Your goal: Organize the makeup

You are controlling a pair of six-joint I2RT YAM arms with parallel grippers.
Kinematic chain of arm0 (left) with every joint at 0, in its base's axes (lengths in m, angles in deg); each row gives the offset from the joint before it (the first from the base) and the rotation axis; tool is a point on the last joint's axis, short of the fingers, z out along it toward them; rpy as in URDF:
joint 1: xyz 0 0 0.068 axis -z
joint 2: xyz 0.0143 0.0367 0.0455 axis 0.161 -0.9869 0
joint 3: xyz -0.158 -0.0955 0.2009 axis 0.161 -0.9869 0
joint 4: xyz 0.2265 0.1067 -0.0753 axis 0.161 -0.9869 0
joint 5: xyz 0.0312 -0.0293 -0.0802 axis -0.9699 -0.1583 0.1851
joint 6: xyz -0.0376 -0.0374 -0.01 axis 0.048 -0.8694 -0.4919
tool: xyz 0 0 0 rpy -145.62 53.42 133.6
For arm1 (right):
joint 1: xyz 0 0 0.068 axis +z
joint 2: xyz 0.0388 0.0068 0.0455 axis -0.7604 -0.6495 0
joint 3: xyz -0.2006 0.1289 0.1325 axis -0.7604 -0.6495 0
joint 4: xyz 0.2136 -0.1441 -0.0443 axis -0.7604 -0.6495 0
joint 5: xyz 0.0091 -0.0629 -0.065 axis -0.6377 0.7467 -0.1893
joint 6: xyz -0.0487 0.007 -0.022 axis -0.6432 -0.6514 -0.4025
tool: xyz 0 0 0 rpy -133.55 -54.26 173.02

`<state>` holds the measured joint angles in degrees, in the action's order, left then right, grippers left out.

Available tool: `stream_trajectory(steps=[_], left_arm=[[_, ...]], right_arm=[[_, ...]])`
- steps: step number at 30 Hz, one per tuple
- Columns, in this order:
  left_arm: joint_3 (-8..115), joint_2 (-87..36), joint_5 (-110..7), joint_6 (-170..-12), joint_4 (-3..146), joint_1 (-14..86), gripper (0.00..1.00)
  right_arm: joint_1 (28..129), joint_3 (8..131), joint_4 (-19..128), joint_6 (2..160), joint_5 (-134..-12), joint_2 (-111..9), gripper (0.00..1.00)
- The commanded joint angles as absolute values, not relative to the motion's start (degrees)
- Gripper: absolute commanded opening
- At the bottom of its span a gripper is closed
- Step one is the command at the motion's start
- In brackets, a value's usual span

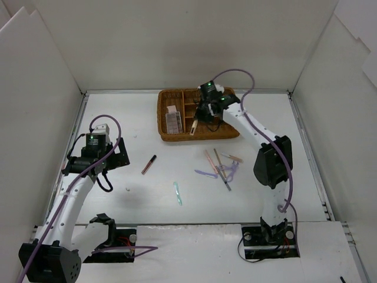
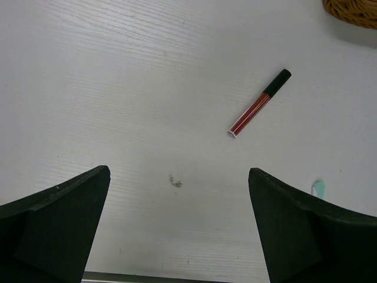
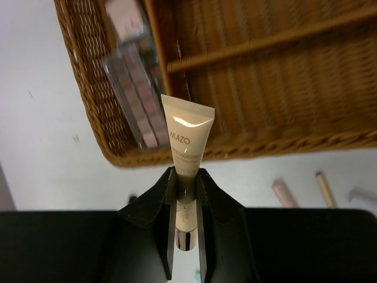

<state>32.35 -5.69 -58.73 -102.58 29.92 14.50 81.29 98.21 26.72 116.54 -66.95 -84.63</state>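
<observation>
Makeup tube (image 3: 187, 135) — printed "MAZO" — pinched by right end effector (image 3: 185, 172); left end effector (image 2: 178, 174) gapes wide.

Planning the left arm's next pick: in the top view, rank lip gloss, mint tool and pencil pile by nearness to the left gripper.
1. Lip gloss, just right of the left gripper.
2. Mint tool, centre front.
3. Pencil pile, further right.

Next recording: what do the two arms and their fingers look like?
The left arm and right arm match: white links between bulky black joint housings. A thin purple cable loops loosely along each. Each wrist unit is black with a small green light. The fingers are matte black, wedge-shaped, with no visible markings.
</observation>
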Motion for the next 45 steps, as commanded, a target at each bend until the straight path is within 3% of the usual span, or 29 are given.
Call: stream_trajectory(steps=[1,13,29,32,41,45], left_arm=[[32.47,-4.42,-58.47,-102.74,32.44,14.19,0.99],[31.86,-4.06,-56.54,-101.15,34.02,14.19,1.0],[31.77,-5.21,-56.98,-100.8,34.11,14.19,0.99],[31.77,-5.21,-57.07,-100.89,33.94,14.19,0.99],[31.68,-4.51,-56.72,-100.8,33.85,14.19,0.99],[31.68,-4.15,-56.45,-100.89,33.94,14.19,0.99]], right_arm=[[76.58,105.95,28.84,121.75,-64.22,-84.38,0.05],[66.38,126.54,36.92,146.08,-60.89,-103.63,0.06],[63.83,115.22,52.22,160.78,-47.52,-104.69,0.14],[63.39,114.16,53.71,163.24,-47.44,-104.78,0.19],[62.69,111.18,57.93,159.56,-48.75,-103.03,0.58],[62.16,107.74,61.79,155.44,-50.68,-99.6,0.6]])
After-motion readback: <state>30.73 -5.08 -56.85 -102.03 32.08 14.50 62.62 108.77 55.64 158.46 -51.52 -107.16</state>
